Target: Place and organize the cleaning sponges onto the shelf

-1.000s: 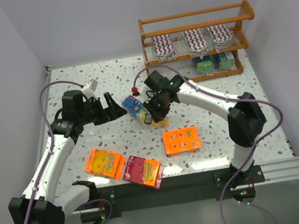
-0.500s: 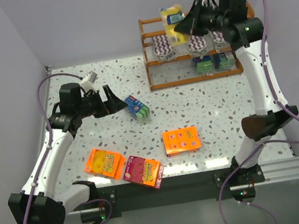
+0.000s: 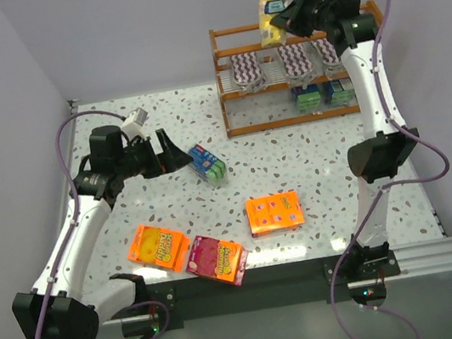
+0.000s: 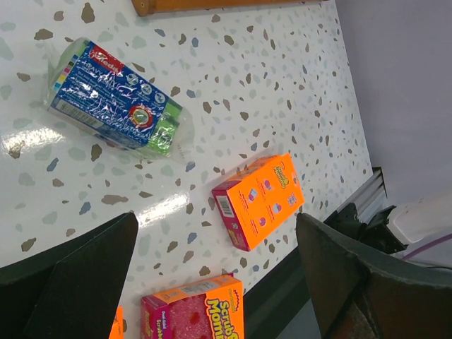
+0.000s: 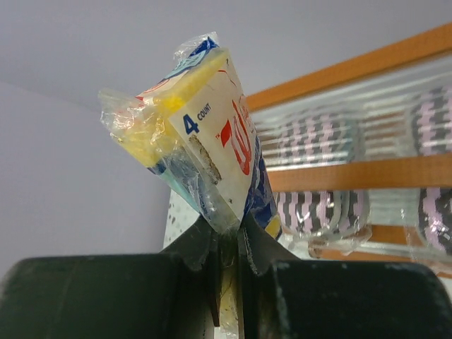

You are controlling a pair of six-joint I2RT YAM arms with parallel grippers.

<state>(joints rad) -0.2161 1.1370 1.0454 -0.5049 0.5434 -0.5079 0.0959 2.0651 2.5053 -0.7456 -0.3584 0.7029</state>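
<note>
The yellow sponge pack (image 5: 205,134) is held clamped in the right tool (image 3: 294,18) high over the shelf (image 3: 241,49), while the left tool (image 3: 174,154) is seen spread apart beside the blue-and-green pack (image 3: 207,162) on the bench (image 3: 293,159)

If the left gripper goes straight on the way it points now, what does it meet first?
Probably the bare bench top, between the blue-and-green sponge pack and the orange box; depth is unclear.
</note>
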